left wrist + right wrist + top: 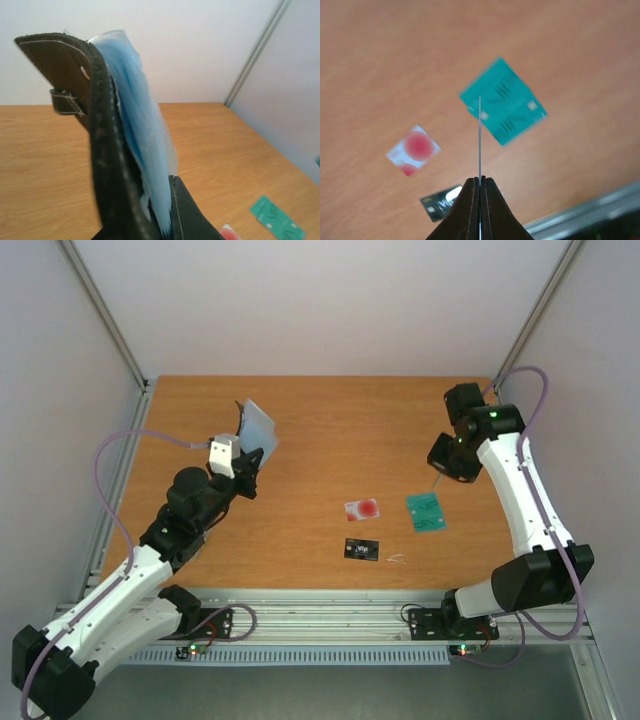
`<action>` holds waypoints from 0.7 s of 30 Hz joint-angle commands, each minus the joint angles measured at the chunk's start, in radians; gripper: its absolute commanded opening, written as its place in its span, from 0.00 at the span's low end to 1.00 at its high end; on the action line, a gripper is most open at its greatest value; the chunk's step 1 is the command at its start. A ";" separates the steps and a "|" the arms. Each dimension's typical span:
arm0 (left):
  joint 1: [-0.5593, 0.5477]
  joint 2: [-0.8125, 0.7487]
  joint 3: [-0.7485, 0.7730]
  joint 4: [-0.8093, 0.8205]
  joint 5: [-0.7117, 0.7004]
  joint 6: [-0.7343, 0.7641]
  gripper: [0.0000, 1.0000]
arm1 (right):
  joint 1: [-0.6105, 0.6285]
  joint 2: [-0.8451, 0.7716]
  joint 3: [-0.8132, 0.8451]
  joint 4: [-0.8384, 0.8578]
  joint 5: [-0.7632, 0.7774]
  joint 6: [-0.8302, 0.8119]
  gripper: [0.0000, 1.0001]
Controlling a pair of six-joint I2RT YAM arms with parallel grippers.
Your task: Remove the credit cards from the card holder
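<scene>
Right claw [480,182]: jaws closed flat on a thin card [479,130], seen edge-on, colour not readable. It hangs over the green cards [504,102] on the bench [350,430], probably to add to that pile; the white card [415,149] and black card [440,202] lie nearby. Left claw [252,462] grips the card holder [102,150] upright, open end up, so its blue sleeves are reachable

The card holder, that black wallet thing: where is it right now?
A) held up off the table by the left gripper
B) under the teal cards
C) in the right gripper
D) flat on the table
A: the card holder stands up in the left gripper, its blue inside fanned out; the right gripper is shut on only a thin card, seen edge-on.
</scene>
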 commanded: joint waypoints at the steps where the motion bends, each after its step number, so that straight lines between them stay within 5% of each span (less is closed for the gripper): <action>1: 0.000 -0.061 -0.026 0.048 -0.132 0.040 0.00 | -0.024 -0.027 -0.151 -0.109 0.022 0.300 0.01; 9: 0.001 -0.118 -0.067 0.053 -0.146 0.060 0.00 | -0.064 0.155 -0.290 -0.285 0.066 0.523 0.01; 21: 0.017 -0.163 -0.083 0.049 -0.162 0.063 0.00 | -0.063 0.573 -0.144 -0.289 0.110 0.645 0.01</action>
